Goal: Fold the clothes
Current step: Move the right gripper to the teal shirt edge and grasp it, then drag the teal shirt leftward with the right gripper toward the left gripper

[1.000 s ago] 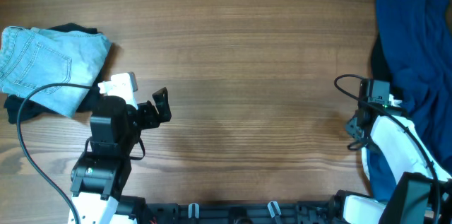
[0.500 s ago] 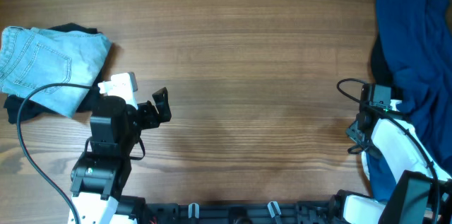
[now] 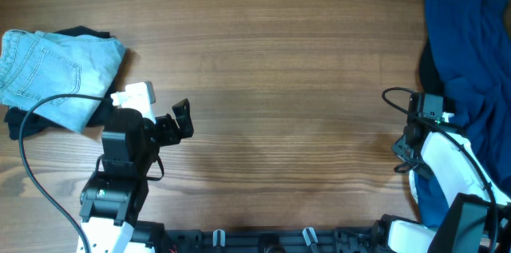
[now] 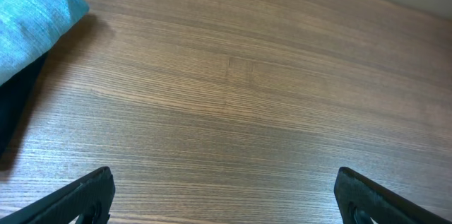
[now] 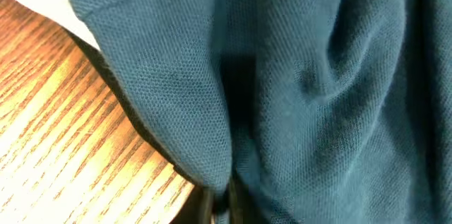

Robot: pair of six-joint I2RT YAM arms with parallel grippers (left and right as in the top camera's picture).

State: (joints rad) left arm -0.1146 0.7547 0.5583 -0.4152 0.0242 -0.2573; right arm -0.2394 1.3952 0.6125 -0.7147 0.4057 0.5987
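Close by, the right claw [image 5: 220, 199] is pinched tight on a fold of the blue shirt [image 3: 467, 61] heaped at the right edge of the tabletop [image 3: 279, 61], probably to drag it flat. The left claw [image 4: 224, 196] hovers spread wide over bare wood, with the jeans [image 3: 56, 69] beyond.

Shirt [image 3: 467, 69]: deep blue, knit, crumpled in loose folds, heaped far right. Dark garment [image 3: 425, 65] peeks out under its left edge. Jeans [image 3: 52, 69]: pale denim, folded, far left, lying over black garment [image 3: 16, 121].
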